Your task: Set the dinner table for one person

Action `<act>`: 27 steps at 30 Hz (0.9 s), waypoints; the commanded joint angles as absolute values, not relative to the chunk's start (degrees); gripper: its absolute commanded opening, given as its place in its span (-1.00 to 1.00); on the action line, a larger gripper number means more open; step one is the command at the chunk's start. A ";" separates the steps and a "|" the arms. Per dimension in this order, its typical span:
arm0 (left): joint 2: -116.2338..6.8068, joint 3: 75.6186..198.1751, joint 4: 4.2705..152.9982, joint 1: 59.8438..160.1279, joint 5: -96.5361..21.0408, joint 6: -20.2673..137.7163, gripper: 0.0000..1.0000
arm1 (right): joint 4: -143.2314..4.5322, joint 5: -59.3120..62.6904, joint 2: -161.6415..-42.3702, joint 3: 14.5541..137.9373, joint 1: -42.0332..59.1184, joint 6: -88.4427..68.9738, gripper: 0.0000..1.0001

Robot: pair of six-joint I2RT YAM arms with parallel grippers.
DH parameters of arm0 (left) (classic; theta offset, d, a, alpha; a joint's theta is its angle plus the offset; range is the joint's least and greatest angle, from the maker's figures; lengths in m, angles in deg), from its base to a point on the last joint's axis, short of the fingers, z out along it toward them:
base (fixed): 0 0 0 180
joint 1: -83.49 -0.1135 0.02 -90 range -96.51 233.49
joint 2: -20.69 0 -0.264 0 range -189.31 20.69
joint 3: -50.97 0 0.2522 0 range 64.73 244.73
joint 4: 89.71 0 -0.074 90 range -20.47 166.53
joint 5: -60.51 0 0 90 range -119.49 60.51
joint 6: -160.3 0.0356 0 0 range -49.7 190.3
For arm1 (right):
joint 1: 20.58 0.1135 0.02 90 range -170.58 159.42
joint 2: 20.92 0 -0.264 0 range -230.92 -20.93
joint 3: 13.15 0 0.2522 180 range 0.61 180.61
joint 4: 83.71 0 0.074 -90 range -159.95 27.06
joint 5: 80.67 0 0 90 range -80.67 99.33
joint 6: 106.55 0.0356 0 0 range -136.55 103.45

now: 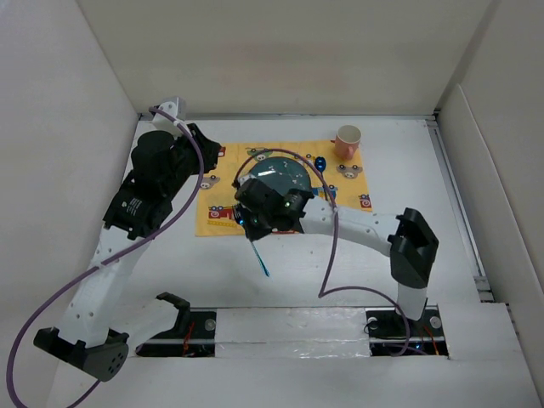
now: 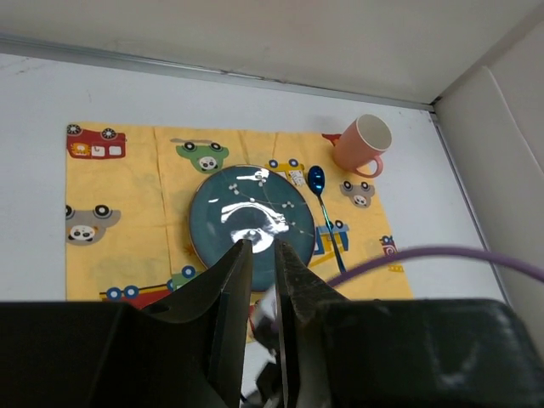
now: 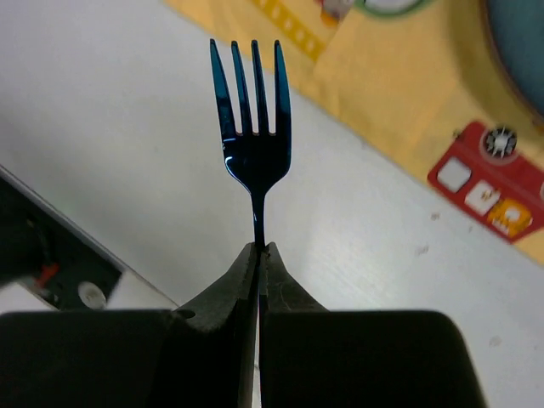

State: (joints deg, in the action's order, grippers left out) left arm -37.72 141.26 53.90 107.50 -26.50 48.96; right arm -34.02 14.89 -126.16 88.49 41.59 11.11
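The white dinner table (image 1: 408, 170) carries a yellow cartoon placemat (image 1: 212, 204). On the mat lie a dark teal plate (image 1: 276, 172), a blue spoon (image 1: 320, 163) to the plate's right, and a pink mug (image 1: 347, 140) at the far right corner. My right gripper (image 1: 252, 231) is shut on the handle of a blue fork (image 3: 252, 144). The fork's tines point toward the near edge over bare table, just off the mat's front left. My left gripper (image 2: 262, 246) is empty, its jaws a narrow slit apart, and hovers left of the plate (image 2: 246, 212).
White walls enclose the table on the left, back and right. A purple cable (image 1: 327, 255) loops from the right arm over the near table. The arm bases and a taped slot (image 1: 289, 327) line the near edge.
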 commanded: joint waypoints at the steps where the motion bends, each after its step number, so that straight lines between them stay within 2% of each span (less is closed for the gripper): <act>1: -37.93 143.22 54.56 107.66 -28.25 46.67 -0.72 | -36.28 14.96 -132.27 97.95 37.70 12.63 -1.00; 6: -36.62 141.98 52.37 107.66 -28.61 45.69 -0.73 | -35.76 14.17 -145.17 112.03 34.71 13.07 -1.00; 16: -33.89 136.71 50.34 107.66 -31.33 40.95 -0.78 | -36.63 11.88 -162.94 137.08 30.22 21.24 -1.00; 20: -33.89 137.67 49.81 108.18 -30.45 41.39 -0.79 | -36.80 11.01 -168.22 143.16 28.64 23.87 -1.00; 27: -33.71 136.89 50.16 108.18 -30.45 41.21 -0.79 | -38.04 10.91 -171.73 145.71 25.92 24.94 -1.00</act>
